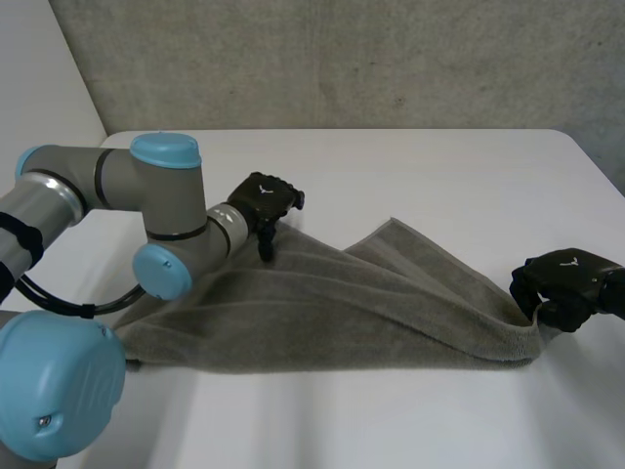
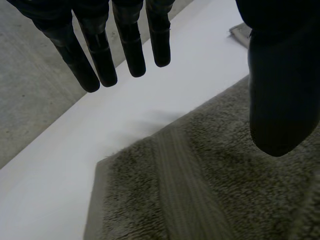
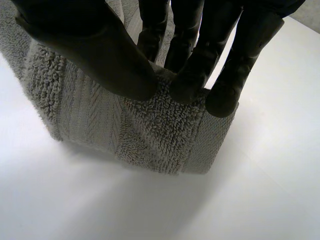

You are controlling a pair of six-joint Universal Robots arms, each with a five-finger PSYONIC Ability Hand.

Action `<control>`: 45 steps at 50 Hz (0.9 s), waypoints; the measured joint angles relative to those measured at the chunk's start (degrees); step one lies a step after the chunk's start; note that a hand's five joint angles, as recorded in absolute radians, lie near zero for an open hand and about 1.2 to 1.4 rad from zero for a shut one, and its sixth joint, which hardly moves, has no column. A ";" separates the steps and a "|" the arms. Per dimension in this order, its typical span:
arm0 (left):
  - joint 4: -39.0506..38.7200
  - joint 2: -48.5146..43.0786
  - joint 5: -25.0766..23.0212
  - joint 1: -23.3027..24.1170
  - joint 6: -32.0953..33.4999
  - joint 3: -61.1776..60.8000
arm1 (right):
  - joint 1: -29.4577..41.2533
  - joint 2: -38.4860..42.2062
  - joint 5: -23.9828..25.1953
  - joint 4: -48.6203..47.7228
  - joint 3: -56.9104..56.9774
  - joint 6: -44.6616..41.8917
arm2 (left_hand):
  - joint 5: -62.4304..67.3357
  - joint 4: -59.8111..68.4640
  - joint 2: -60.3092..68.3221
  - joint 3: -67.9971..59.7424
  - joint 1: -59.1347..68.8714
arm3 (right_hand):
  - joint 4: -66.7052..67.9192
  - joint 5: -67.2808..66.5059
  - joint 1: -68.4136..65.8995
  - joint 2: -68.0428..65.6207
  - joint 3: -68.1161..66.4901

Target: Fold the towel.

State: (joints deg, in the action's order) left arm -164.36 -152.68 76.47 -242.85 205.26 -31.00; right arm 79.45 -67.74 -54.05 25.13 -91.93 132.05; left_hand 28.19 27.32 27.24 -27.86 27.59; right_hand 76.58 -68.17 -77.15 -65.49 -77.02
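While left hand [image 1: 265, 199] fingers [image 2: 102, 65] hang straight above the towel [image 1: 332, 313] edge, right hand [image 1: 566, 279] pinches a corner

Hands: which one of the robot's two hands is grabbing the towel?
The right hand: its thumb and fingers pinch one end of the towel. The left hand is open, fingers straight, over another corner, gripping nothing.

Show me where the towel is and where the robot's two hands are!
towel [image 1: 322, 313], head view, middle of the cloth.
left hand [image 1: 262, 198], head view, back of the hand.
right hand [image 1: 566, 278], head view, back of the hand.
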 measured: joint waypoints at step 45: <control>7.59 -0.45 -1.98 5.52 4.59 0.38 | -0.14 0.13 0.07 0.01 -0.54 -0.49 | 56.85 58.94 58.49 -58.96 54.48 | 0.00 0.00 0.00 0.00 0.00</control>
State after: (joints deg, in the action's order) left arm -156.77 -153.13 74.49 -237.33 209.85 -30.63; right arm 79.31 -67.61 -53.98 25.14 -92.47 131.56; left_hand 85.04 86.26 85.72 -86.82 82.07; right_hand 76.58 -68.17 -77.15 -65.49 -77.02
